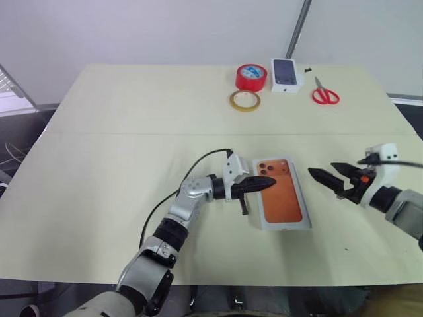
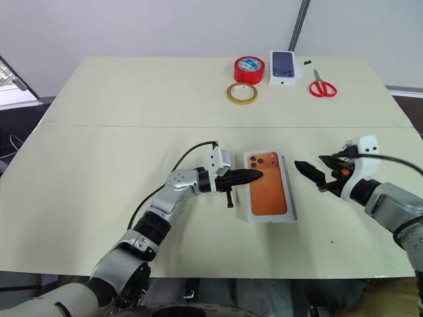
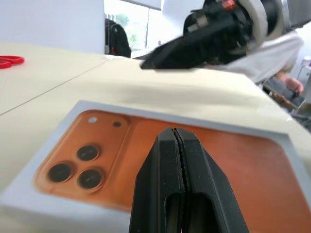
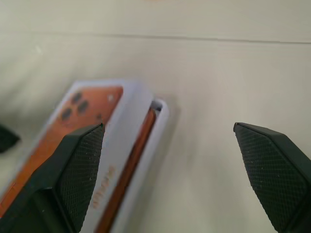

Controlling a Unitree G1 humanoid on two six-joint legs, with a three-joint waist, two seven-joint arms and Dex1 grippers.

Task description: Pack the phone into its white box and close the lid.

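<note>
While the lid [image 1: 284, 193] sits askew, right gripper [image 1: 328, 179] hangs apart.

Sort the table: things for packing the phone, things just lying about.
For the job: lid with orange phone picture; white box under it; left hand, shut, over the lid; right hand, open, beside it.
Lying about: red tape roll; tan tape roll; small white box with dark phone picture; red scissors.
</note>
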